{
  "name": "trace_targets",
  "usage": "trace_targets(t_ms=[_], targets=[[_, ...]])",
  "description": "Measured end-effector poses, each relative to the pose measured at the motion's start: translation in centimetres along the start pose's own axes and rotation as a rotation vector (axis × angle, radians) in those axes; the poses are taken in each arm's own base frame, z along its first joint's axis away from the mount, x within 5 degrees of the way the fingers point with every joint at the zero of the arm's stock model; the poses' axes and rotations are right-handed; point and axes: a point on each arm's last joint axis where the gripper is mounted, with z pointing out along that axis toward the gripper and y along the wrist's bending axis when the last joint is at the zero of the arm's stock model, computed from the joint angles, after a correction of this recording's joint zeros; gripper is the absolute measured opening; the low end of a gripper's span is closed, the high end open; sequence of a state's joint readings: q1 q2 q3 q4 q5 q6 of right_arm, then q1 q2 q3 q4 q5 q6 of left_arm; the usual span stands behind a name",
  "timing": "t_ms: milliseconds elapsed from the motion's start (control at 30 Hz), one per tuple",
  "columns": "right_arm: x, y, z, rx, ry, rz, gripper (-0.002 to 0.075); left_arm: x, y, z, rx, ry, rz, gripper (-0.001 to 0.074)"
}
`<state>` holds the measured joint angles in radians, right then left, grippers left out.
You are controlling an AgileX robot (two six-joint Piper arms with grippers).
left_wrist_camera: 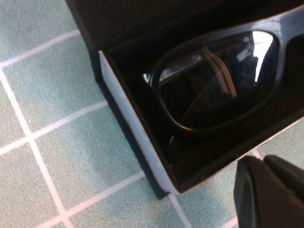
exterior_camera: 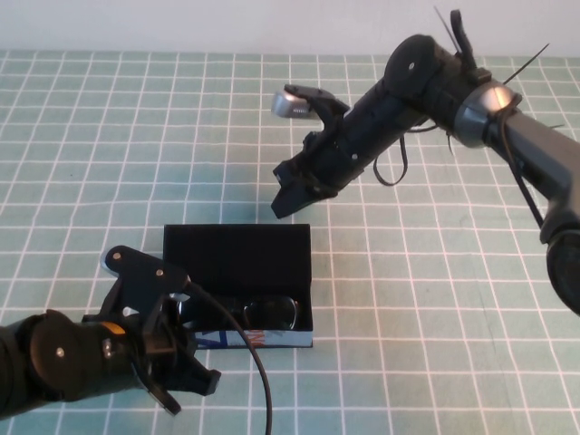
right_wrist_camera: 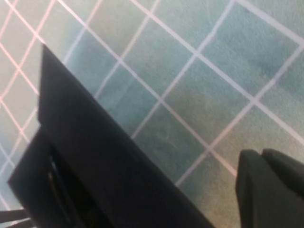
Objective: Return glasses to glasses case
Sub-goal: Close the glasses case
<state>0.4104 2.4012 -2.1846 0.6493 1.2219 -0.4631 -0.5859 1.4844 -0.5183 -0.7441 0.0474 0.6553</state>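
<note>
The black glasses case (exterior_camera: pixel 237 256) stands open at the table's middle, lid tilted back, light-blue printed front side toward me. The black glasses (exterior_camera: pixel 268 314) with dark lenses lie inside it. In the left wrist view one lens (left_wrist_camera: pixel 213 80) fills the case's (left_wrist_camera: pixel 134 129) corner. My left gripper (exterior_camera: pixel 192 390) is shut and empty, just in front of the case's left front corner; it also shows in the left wrist view (left_wrist_camera: pixel 264 164). My right gripper (exterior_camera: pixel 288 201) is shut and empty, hovering just behind the lid's far edge. The right wrist view shows it (right_wrist_camera: pixel 262 155) beside the lid (right_wrist_camera: pixel 95 156).
The table is covered by a green mat (exterior_camera: pixel 435 299) with a white grid. The right arm (exterior_camera: pixel 408 91) reaches in from the far right, with a cable loop hanging below it. The left arm's cable (exterior_camera: pixel 258 372) crosses in front of the case.
</note>
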Motion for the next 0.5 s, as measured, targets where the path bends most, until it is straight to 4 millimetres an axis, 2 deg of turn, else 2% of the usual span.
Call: trace_targets(t_ms=[233, 500], targets=[[0.5, -1.0, 1.4, -0.012, 0.024, 0.026, -0.0011, 0.0, 0.0, 0.0, -0.001, -0.001, 0.0, -0.0001], [0.2, -0.6, 1.8, -0.1, -0.013, 0.071, -0.0011, 0.0, 0.0, 0.0, -0.001, -0.001, 0.0, -0.0001]])
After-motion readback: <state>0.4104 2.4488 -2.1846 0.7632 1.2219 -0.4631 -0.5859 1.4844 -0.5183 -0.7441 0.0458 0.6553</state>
